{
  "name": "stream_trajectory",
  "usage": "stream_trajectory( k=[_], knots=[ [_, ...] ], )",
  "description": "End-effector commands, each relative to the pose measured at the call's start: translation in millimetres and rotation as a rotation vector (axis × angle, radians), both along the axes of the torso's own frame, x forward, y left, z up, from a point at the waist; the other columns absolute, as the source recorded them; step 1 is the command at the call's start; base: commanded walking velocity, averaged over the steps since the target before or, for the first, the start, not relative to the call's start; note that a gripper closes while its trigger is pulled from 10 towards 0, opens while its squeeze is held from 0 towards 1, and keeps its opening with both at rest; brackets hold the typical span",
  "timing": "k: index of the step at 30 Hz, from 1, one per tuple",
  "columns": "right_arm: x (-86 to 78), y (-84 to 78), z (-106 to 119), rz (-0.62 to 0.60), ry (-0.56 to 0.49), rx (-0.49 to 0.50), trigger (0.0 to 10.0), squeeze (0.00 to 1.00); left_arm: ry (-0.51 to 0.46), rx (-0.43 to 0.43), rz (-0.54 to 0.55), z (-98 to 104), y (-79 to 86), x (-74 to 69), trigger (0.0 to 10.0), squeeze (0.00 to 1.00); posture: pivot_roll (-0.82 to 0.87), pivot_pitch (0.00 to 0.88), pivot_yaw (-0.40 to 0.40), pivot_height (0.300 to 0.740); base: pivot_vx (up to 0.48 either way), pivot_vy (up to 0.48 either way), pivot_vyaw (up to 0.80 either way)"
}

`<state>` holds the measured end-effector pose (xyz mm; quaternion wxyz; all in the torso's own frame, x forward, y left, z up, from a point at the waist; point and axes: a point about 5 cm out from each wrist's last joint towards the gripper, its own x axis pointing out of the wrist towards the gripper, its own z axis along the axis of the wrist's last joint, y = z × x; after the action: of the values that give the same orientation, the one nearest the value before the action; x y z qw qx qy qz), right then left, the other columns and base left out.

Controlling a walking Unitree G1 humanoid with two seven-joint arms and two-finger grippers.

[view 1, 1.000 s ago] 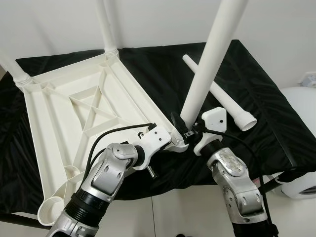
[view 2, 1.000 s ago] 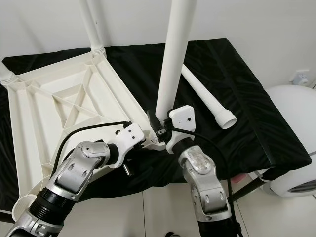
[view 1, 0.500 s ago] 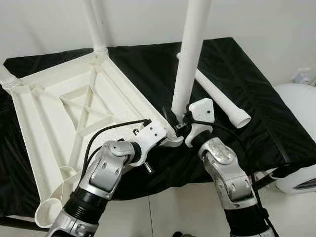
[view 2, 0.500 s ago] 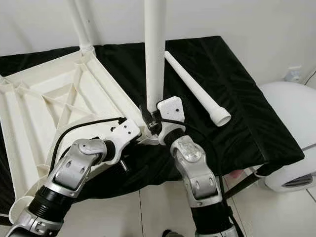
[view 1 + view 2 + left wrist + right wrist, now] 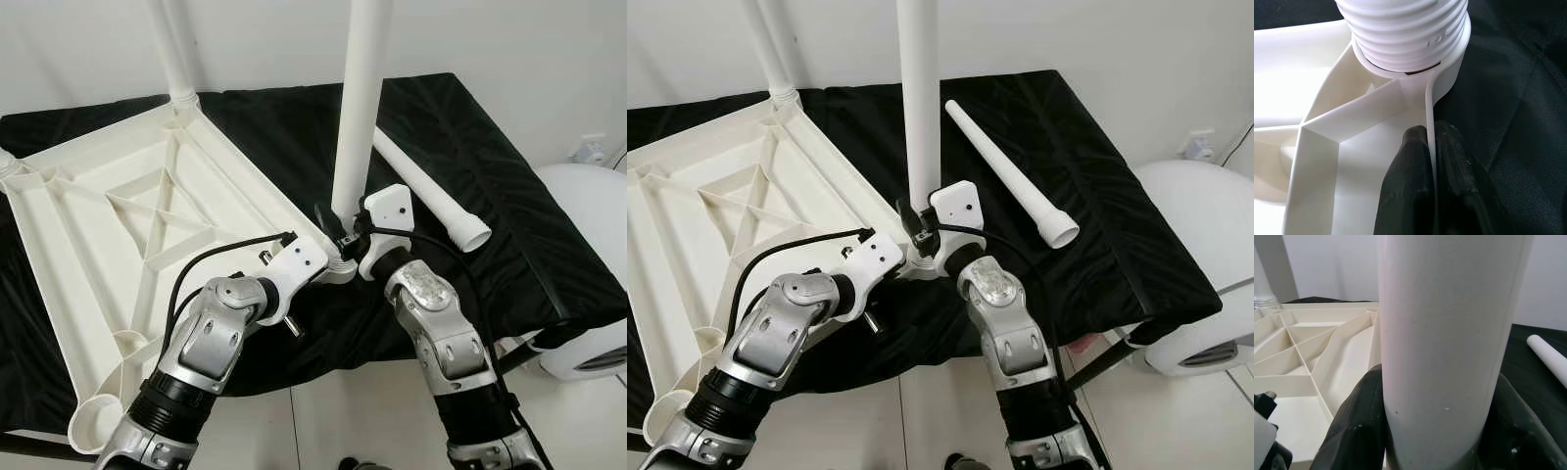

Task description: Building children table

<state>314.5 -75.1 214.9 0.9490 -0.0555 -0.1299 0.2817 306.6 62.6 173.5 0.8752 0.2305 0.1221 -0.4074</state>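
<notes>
Straightening leg (image 5: 361,98) from tilted to upright in corner socket (image 5: 1415,63) | right gripper (image 5: 345,235) clamping its base | left gripper (image 5: 1432,196) pinching tabletop (image 5: 108,225) rim beside socket | threading seems nearly aligned; spare leg (image 5: 426,191) lying beyond right gripper.

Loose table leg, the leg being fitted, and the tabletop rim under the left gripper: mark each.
loose table leg (image 5: 1001,165), right eye view, mid shaft.
leg being fitted (image 5: 355,127), left eye view, mid shaft.
tabletop rim (image 5: 1431,122), left wrist view, thin edge between the fingers.
</notes>
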Motion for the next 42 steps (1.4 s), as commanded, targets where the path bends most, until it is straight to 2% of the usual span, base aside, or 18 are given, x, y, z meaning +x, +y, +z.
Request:
stream_trajectory(
  k=[1, 4, 6, 11, 26, 31, 36, 42],
  knots=[
    [-1.0, 8.0, -48.9, 0.081, 0.232, -0.051, 10.0, 0.00, -0.022, -0.043, 0.006, -2.1, -14.1, -4.6, 10.0, 0.00, -0.08, 0.197, 0.017, 0.740, 0.000, 0.000, 0.00],
    [-1.4, 7.9, -49.6, 0.096, 0.236, -0.053, 10.0, 0.00, -0.022, -0.043, 0.005, -2.1, -14.2, -4.9, 10.0, 0.00, -0.08, 0.197, 0.017, 0.740, 0.000, 0.000, 0.00],
    [-3.6, 4.5, -57.9, 0.135, 0.260, -0.097, 10.0, 0.00, -0.021, -0.043, 0.004, -2.3, -14.2, -5.9, 10.0, 0.00, -0.08, 0.195, 0.016, 0.740, 0.000, 0.000, 0.00],
    [-5.9, 0.6, -64.9, 0.206, 0.289, -0.132, 10.0, 0.00, -0.023, -0.043, 0.001, -2.5, -15.3, -6.8, 10.0, 0.00, -0.08, 0.192, 0.016, 0.740, 0.000, 0.000, 0.00],
    [9.9, -29.4, -62.6, 0.255, 0.305, -0.159, 10.0, 0.00, -0.026, -0.041, -0.014, -2.5, -18.1, -8.5, 10.0, 0.00, -0.08, 0.193, 0.017, 0.740, 0.000, 0.000, 0.00],
    [8.0, -30.2, -63.2, 0.251, 0.299, -0.159, 10.0, 0.00, -0.026, -0.038, -0.013, -3.0, -17.6, -9.3, 10.0, 0.00, -0.08, 0.189, 0.016, 0.740, 0.000, 0.000, 0.00],
    [-0.8, -20.3, -64.6, 0.253, 0.280, -0.146, 10.0, 0.00, -0.025, -0.041, -0.012, -3.4, -18.1, -9.0, 10.0, 0.00, -0.08, 0.189, 0.016, 0.740, 0.000, 0.000, 0.00],
    [-4.0, -13.2, -64.8, 0.240, 0.268, -0.128, 10.0, 0.00, -0.026, -0.043, -0.017, -3.3, -20.4, -9.0, 10.0, 0.00, -0.09, 0.184, 0.016, 0.740, 0.000, 0.000, 0.00]
  ],
)
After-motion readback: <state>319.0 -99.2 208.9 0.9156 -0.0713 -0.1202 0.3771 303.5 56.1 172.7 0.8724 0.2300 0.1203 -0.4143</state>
